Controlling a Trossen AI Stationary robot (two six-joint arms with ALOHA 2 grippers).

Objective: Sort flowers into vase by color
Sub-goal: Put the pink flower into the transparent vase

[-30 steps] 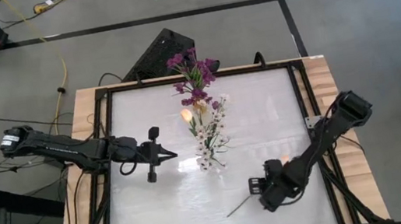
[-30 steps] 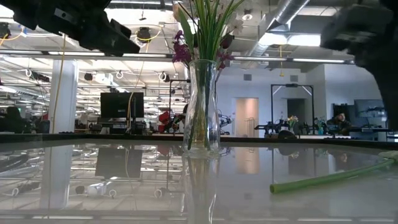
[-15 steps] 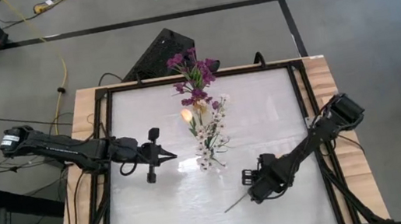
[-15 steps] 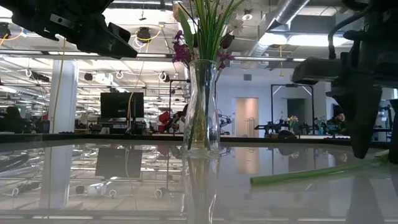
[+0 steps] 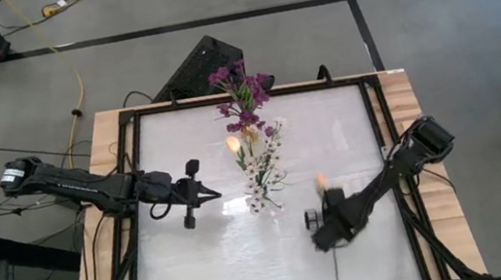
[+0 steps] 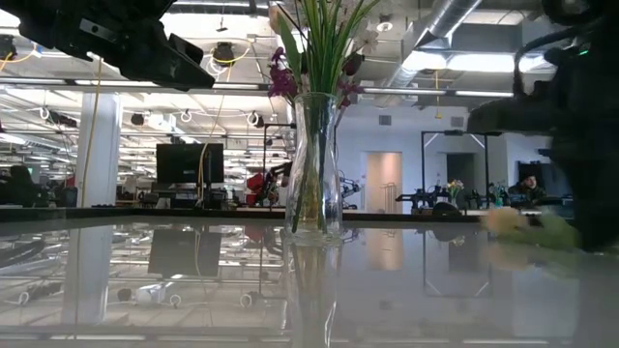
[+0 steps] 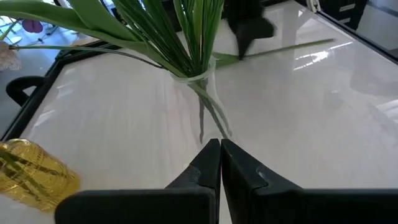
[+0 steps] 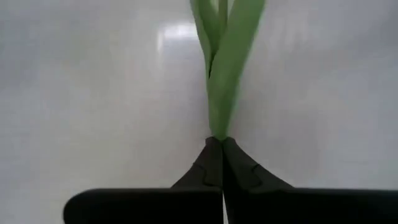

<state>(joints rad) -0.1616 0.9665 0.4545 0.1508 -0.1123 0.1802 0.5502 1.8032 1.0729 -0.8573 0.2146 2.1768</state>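
Observation:
A clear glass vase [image 6: 314, 164] stands mid-table and holds purple sprays, white blossoms and a peach bud [image 5: 252, 150]. In the left wrist view its green stems [image 7: 186, 50] fill the vase's mouth. A peach-cream tulip [image 5: 321, 182] with a long green stem lies right of the vase. Its bud points toward the far edge and its stem end [image 5: 336, 271] toward the near edge. My right gripper [image 5: 327, 232] is shut on that stem. My left gripper [image 5: 211, 196] hovers shut and empty, left of the vase. My right gripper pinches the tulip's green stem and leaf [image 8: 219, 121] between its two shut fingertips, about midway along the stem. The fingers come from above, pointing steeply down. Whether the flower is clear of the table, I cannot tell; it shows only as a blur [image 6: 527, 237] in the low view.
The glossy white tabletop [image 5: 199, 265] has a black frame and wooden side strips [image 5: 422, 135]. A golden object [image 7: 31, 177] lies near my left arm. A dark case [image 5: 201, 63] sits beyond the far edge. There is open tabletop at the near left.
My right gripper has come down and shifted toward the far edge, and has shut on the tulip's stem. The flower has turned about: its bud has swung toward the far edge and its stem end from the near left toward the near edge.

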